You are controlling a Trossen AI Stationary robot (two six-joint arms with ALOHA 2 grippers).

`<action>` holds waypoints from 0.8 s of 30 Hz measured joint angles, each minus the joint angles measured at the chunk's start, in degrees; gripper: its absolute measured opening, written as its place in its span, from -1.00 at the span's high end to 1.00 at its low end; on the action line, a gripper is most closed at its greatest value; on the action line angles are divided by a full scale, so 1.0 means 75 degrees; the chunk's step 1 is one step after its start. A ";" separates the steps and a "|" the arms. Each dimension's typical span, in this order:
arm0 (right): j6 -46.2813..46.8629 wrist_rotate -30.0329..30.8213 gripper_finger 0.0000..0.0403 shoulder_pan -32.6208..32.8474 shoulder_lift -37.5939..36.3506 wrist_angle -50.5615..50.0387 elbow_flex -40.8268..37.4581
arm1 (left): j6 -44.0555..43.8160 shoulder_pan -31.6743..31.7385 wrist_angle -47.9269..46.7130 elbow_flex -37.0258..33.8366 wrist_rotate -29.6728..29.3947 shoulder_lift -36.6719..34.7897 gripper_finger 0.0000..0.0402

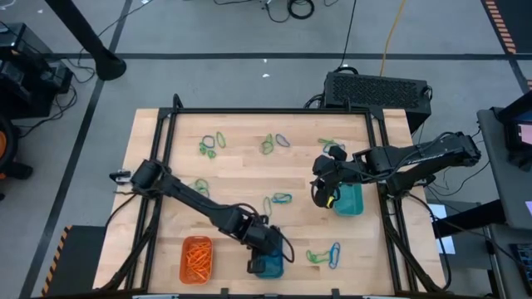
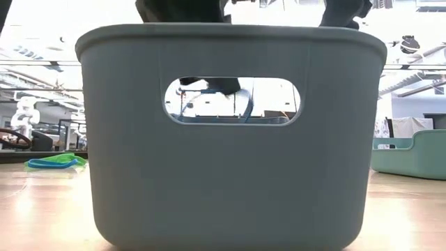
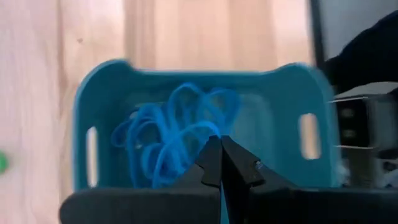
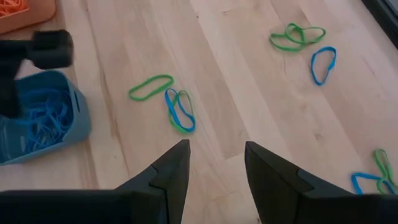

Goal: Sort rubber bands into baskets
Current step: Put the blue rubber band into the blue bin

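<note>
So the blue basket sits at the table's near edge with a tangle of blue rubber bands inside; left gripper hangs right over it, fingers pinched shut on a blue band; orange basket just beside it; further off, right gripper hovers by the teal basket, jaws wide, empty; loose green and blue bands scattered beyond across the wood.

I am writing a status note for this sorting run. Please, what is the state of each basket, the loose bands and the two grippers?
blue basket: holds blue bands
orange basket: holds orange bands
teal-green basket: contents hidden
loose rubber bands: green and blue, scattered on table
left gripper: shut, over blue basket
right gripper: open, empty
</note>
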 joint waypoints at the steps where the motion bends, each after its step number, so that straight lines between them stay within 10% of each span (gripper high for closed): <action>1: 0.0058 0.0000 0.28 0.0000 0.0000 0.0000 0.0000 | 0.0020 0.0010 -0.0057 -0.0003 -0.0028 0.0039 1.00; 10: 0.0561 0.0000 0.28 0.0003 0.0000 -0.0006 0.0000 | 0.0478 0.0099 -0.0791 -0.0003 -0.0171 0.0094 0.96; 24: 0.0895 0.0000 0.28 0.0003 0.0000 -0.0016 0.0000 | 0.1765 0.0180 -0.0539 0.0029 -0.0439 0.0099 0.37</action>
